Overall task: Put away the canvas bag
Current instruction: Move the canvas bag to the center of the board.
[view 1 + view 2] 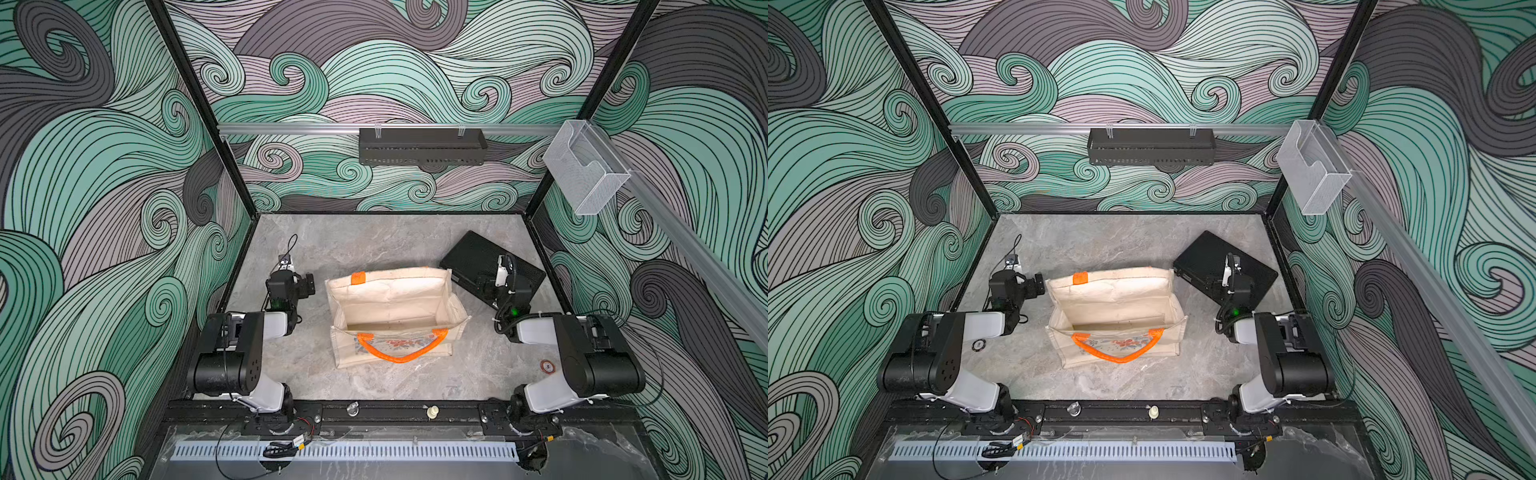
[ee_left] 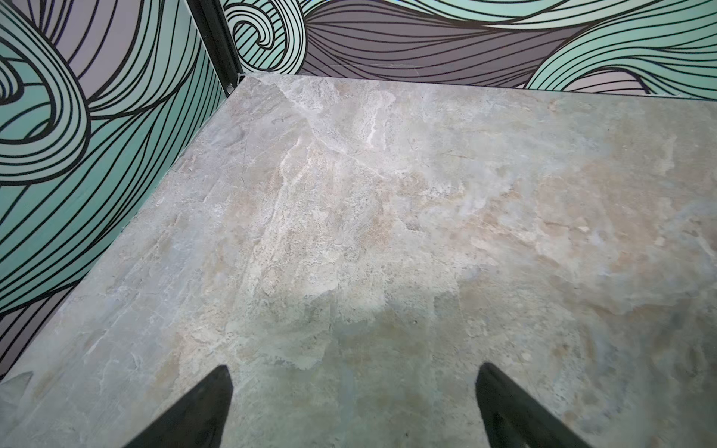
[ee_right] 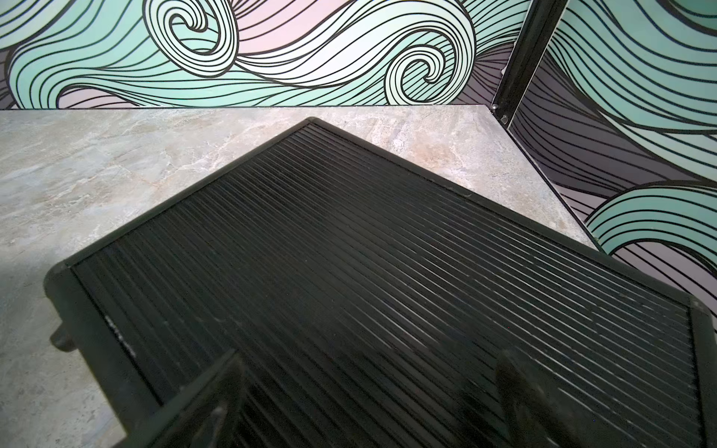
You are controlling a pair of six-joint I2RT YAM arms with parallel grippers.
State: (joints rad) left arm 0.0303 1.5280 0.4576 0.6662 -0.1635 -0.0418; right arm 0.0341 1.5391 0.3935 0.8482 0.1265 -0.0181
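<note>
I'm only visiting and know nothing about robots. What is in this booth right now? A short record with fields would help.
Bag: canvas bag standing mid-table, mouth open, orange handle draped down its near side
Neighbour: black ribbed box lying flat toward the far right corner
Left arm: left pincer open over bare table, holding nothing
Right arm: right pincer open above the black ribbed box, holding nothing
Walls: black rack on the back rail, clear holder on the right
</note>
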